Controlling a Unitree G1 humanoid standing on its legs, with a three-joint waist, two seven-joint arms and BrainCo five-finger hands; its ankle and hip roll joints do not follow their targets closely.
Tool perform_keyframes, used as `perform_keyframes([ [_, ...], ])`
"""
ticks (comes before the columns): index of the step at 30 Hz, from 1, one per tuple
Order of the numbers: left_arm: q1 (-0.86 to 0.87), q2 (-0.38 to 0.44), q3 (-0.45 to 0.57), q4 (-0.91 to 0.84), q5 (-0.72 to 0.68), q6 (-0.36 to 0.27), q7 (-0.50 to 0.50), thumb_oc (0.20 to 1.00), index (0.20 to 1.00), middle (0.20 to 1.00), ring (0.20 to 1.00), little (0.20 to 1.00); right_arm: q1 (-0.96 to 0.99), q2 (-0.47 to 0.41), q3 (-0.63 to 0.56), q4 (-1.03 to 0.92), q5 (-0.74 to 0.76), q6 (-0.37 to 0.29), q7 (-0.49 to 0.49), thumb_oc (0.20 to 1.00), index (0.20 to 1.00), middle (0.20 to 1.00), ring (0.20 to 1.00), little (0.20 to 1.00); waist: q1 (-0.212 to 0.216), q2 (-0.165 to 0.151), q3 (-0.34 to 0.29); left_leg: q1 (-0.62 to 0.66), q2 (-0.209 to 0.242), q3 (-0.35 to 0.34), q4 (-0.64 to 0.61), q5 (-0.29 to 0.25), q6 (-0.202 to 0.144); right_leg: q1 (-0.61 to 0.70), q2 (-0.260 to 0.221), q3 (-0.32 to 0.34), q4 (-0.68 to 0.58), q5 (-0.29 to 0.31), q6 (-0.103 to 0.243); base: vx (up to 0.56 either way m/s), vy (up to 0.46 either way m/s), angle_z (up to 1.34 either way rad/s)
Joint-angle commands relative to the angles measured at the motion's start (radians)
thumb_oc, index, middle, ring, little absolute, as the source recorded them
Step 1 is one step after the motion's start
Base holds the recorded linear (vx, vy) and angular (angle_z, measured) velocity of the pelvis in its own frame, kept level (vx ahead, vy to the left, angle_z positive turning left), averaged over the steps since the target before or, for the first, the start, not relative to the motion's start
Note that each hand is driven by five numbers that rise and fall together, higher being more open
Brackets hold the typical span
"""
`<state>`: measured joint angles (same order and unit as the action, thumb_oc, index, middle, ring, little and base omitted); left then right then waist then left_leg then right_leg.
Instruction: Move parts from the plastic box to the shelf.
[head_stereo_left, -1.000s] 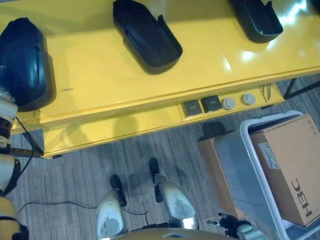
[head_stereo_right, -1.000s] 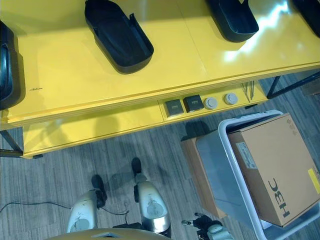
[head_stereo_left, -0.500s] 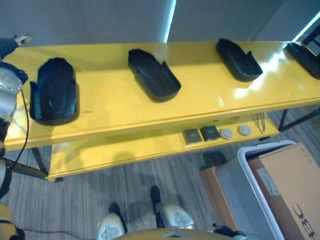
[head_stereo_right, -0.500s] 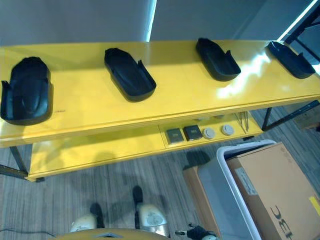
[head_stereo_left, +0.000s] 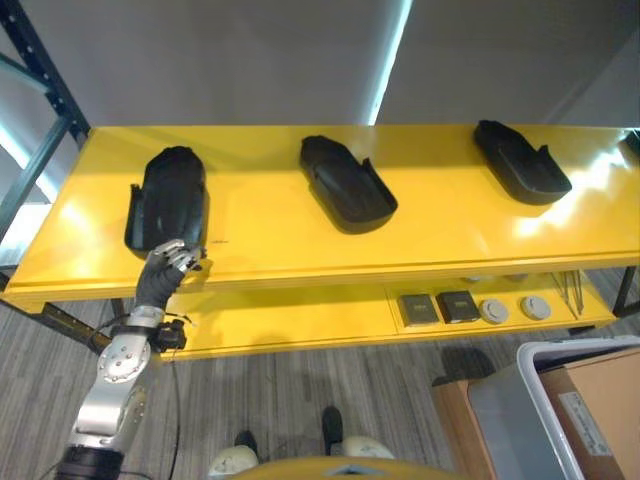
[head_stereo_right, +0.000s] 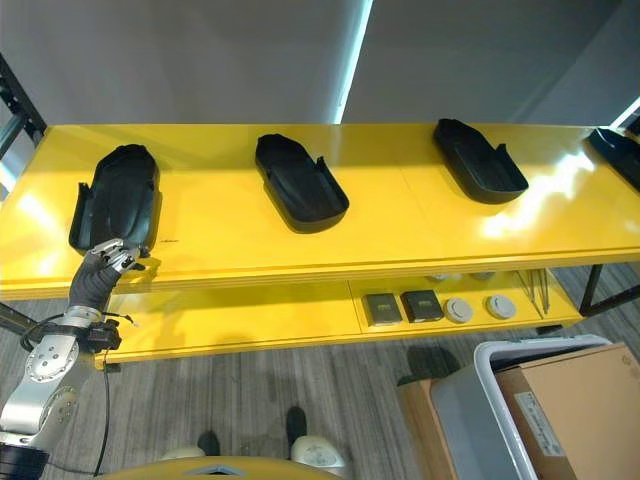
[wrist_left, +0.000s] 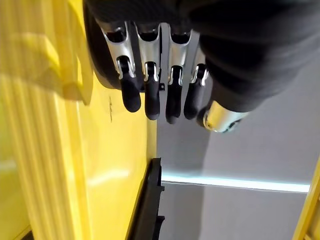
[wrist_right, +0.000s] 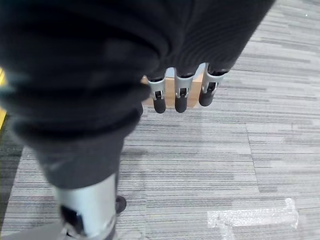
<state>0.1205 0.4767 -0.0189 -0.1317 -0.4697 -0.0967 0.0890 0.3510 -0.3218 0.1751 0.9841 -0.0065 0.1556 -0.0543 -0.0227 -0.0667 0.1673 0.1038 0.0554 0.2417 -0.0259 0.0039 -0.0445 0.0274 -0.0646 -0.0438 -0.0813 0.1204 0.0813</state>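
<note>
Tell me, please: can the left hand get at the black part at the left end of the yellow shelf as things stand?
Probably yes. The left hand is raised at the shelf front edge, just below that black part, fingers relaxed and holding nothing. Nothing lies between them.

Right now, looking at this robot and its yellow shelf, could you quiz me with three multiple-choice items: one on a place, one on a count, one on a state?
1. Where is the left hand?
A. At the front edge of the shelf, by the leftmost black part
B. Inside the plastic box
C. On the cardboard box

2. How many black parts lie on the shelf top in the right eye view?
A. One
B. Two
C. Four

3. How are the left hand's fingers?
A. Straight, holding nothing
B. Curled round a part
C. Pinching a cable

Answers: 1 A, the hand reaches the shelf edge below that part. 2 C, four show along the top. 3 A, the left wrist view shows its fingers extended and empty.
</note>
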Motion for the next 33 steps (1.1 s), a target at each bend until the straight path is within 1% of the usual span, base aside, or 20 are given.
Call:
perform_keyframes([
  [1, -0.096, 0.037, 0.015, 0.012, -0.016, -0.111, 0.06, 0.2, 0.2, 0.2, 0.2, 0.2, -0.008, -0.002, 0.018, 0.016, 0.002, -0.029, -0.02, 1.0, 1.0, 1.0, 1.0, 1.0, -0.016, 0.018, 0.018, -0.056, 0.014, -0.039, 0.075, -0.055, 0.014, 0.03, -0.006, 0.004, 0.039, -0.092, 0.064, 0.0, 0.0, 0.0],
  [3, -0.096, 0.045, 0.016, 0.022, 0.013, -0.113, 0.086, 0.2, 0.2, 0.2, 0.2, 0.2, -0.01, -0.003, 0.02, 0.018, 0.004, -0.03, -0.02, 1.0, 1.0, 1.0, 1.0, 1.0, -0.018, 0.02, 0.017, -0.052, 0.015, -0.038, 0.071, -0.054, 0.013, 0.033, -0.008, 0.001, 0.036, -0.091, 0.066, 0.0, 0.0, 0.0],
  [4, -0.105, 0.062, 0.013, 0.041, 0.05, -0.121, 0.107, 0.2, 0.2, 0.2, 0.2, 0.2, -0.012, -0.001, 0.025, 0.021, 0.0, -0.03, -0.022, 1.0, 1.0, 1.0, 1.0, 1.0, -0.022, 0.022, 0.014, -0.044, 0.015, -0.033, 0.065, -0.054, 0.012, 0.035, -0.01, -0.001, 0.035, -0.09, 0.069, 0.02, 0.019, 0.03],
  [6, -0.131, 0.073, 0.005, 0.066, 0.055, -0.129, 0.146, 0.2, 0.2, 0.2, 0.2, 0.2, -0.02, -0.003, 0.037, 0.036, 0.0, -0.032, -0.023, 1.0, 1.0, 1.0, 1.0, 1.0, -0.028, 0.024, 0.012, -0.039, 0.017, -0.028, 0.062, -0.053, 0.01, 0.036, -0.013, -0.003, 0.034, -0.09, 0.071, 0.0, 0.0, 0.0],
  [11, -0.217, 0.075, -0.012, 0.147, 0.039, -0.093, 0.224, 0.2, 0.2, 0.2, 0.2, 0.2, -0.035, -0.012, 0.051, 0.057, -0.009, -0.045, -0.022, 1.0, 1.0, 1.0, 1.0, 1.0, -0.049, 0.025, 0.013, -0.031, 0.024, -0.015, 0.059, -0.052, 0.008, 0.035, -0.013, 0.002, 0.035, -0.089, 0.077, 0.0, 0.0, 0.0],
  [14, -0.255, 0.071, -0.024, 0.231, 0.066, -0.092, 0.253, 0.2, 0.2, 0.2, 0.2, 0.2, -0.038, -0.02, 0.056, 0.06, -0.019, -0.045, -0.015, 1.0, 1.0, 1.0, 1.0, 1.0, -0.062, 0.022, 0.015, -0.023, 0.028, -0.006, 0.055, -0.053, 0.007, 0.033, -0.013, 0.006, 0.04, -0.09, 0.08, 0.0, -0.001, -0.01],
  [15, -0.256, 0.071, -0.025, 0.232, 0.066, -0.093, 0.253, 0.2, 0.2, 0.2, 0.2, 0.2, -0.039, -0.02, 0.056, 0.06, -0.019, -0.045, -0.015, 1.0, 1.0, 1.0, 1.0, 1.0, -0.062, 0.022, 0.015, -0.023, 0.028, -0.006, 0.055, -0.053, 0.007, 0.033, -0.013, 0.006, 0.04, -0.091, 0.08, 0.02, -0.009, -0.07],
  [16, -0.284, 0.069, -0.038, 0.305, 0.111, -0.096, 0.264, 0.2, 0.2, 0.2, 0.2, 0.2, -0.042, -0.027, 0.059, 0.067, -0.031, -0.05, -0.006, 1.0, 1.0, 1.0, 1.0, 1.0, -0.072, 0.018, 0.017, -0.02, 0.032, 0.001, 0.057, -0.054, 0.006, 0.031, -0.013, 0.009, 0.044, -0.092, 0.081, 0.01, -0.011, -0.08],
  [17, -0.299, 0.072, -0.044, 0.341, 0.123, -0.095, 0.276, 0.2, 0.2, 0.2, 0.2, 0.2, -0.044, -0.029, 0.062, 0.072, -0.037, -0.054, -0.004, 1.0, 1.0, 1.0, 1.0, 1.0, -0.077, 0.018, 0.018, -0.02, 0.034, 0.004, 0.058, -0.055, 0.007, 0.029, -0.012, 0.012, 0.046, -0.092, 0.082, 0.02, -0.015, -0.06],
  [21, -0.343, 0.069, -0.06, 0.427, 0.098, -0.089, 0.291, 0.2, 0.2, 0.2, 0.2, 0.2, -0.053, -0.036, 0.073, 0.076, -0.047, -0.059, 0.006, 1.0, 1.0, 1.0, 1.0, 1.0, -0.089, 0.015, 0.023, -0.021, 0.04, 0.012, 0.065, -0.056, 0.007, 0.022, -0.009, 0.02, 0.051, -0.091, 0.083, 0.0, -0.009, -0.02],
  [23, -0.356, 0.058, -0.066, 0.462, 0.096, -0.1, 0.294, 0.2, 0.2, 0.2, 0.2, 0.2, -0.062, -0.038, 0.076, 0.082, -0.051, -0.064, 0.011, 1.0, 1.0, 1.0, 1.0, 1.0, -0.092, 0.014, 0.028, -0.024, 0.043, 0.012, 0.069, -0.056, 0.008, 0.018, -0.008, 0.025, 0.055, -0.089, 0.083, -0.01, -0.024, -0.07],
  [27, -0.363, 0.039, -0.074, 0.487, 0.119, -0.098, 0.292, 0.2, 0.2, 0.2, 0.2, 0.2, -0.078, -0.039, 0.08, 0.095, -0.045, -0.068, 0.012, 1.0, 1.0, 1.0, 1.0, 1.0, -0.091, 0.014, 0.04, -0.026, 0.048, 0.01, 0.075, -0.056, 0.008, 0.018, -0.007, 0.025, 0.057, -0.089, 0.08, 0.0, -0.015, -0.06],
  [33, -0.368, 0.046, -0.066, 0.504, 0.129, -0.095, 0.316, 0.2, 0.2, 0.2, 0.2, 0.2, -0.081, -0.044, 0.073, 0.112, -0.059, -0.079, 0.014, 1.0, 1.0, 1.0, 1.0, 1.0, -0.092, 0.019, 0.042, -0.02, 0.047, 0.009, 0.07, -0.05, 0.007, 0.024, -0.008, 0.023, 0.054, -0.089, 0.078, 0.01, 0.009, 0.0],
])
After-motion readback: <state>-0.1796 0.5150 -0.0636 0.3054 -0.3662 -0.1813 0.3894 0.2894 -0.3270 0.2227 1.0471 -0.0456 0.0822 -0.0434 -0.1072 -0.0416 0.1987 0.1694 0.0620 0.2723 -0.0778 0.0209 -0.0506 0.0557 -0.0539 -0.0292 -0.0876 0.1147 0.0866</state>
